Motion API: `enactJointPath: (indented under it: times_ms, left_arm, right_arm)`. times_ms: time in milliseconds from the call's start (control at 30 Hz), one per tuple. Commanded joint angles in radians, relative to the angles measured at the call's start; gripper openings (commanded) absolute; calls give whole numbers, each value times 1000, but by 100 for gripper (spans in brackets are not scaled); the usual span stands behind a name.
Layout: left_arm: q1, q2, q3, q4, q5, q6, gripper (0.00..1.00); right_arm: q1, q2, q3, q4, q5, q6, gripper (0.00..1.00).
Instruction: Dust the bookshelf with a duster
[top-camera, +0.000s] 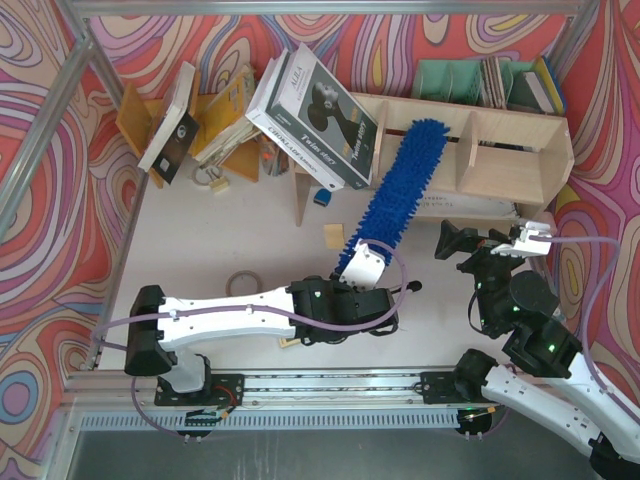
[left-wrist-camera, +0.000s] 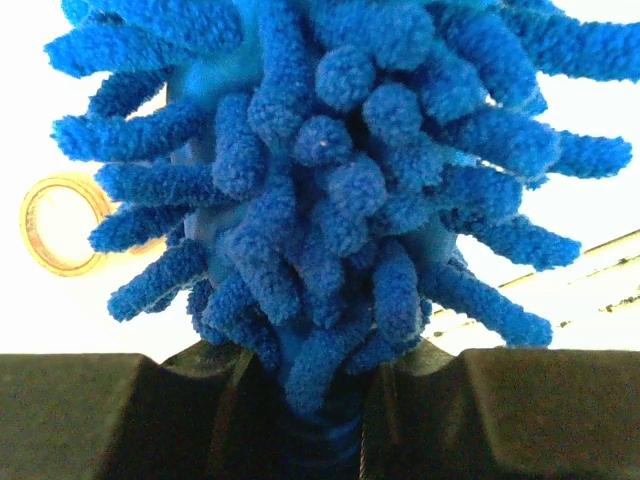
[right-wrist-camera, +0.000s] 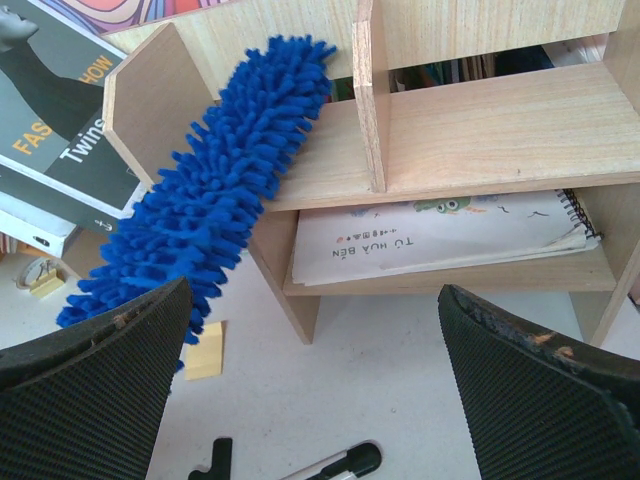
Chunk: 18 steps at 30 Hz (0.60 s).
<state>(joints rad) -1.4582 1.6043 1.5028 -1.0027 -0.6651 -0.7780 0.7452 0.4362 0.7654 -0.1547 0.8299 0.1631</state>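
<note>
The pale plywood bookshelf (top-camera: 500, 165) stands at the back right and fills the right wrist view (right-wrist-camera: 480, 120). The blue fluffy duster (top-camera: 398, 190) slants from my left gripper up to the shelf, its tip resting on the upper tier near the left end (right-wrist-camera: 225, 180). My left gripper (top-camera: 362, 263) is shut on the duster's lower end; in the left wrist view the duster (left-wrist-camera: 330, 170) rises out of the closed jaws (left-wrist-camera: 318, 400). My right gripper (top-camera: 492, 238) is open and empty, raised high in front of the shelf.
Large books (top-camera: 315, 110) lean on the shelf's left end, beside an orange-brown rack (top-camera: 135, 115). Green file holders (top-camera: 450, 80) stand behind. A spiral notebook (right-wrist-camera: 430, 235) lies in the lower tier. A tape roll (top-camera: 240, 283), yellow note (right-wrist-camera: 205, 350) and black-and-silver rod (right-wrist-camera: 340, 465) lie on the table.
</note>
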Motion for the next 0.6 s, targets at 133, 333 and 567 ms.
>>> enactJointPath:
  times_ms: [133,333,567]
  left_arm:
    - [-4,40,33,70,42,43,0]
    - [-3,12,-24,24,33,-20,0]
    - [3,-43,-37,-62,-51,-89,0]
  right_arm:
    - [0,-9,-6,31,18,12,99]
    - [-1,-2,-6,29,16,16,99]
    - [-1,-3,-11,38,15,12,99]
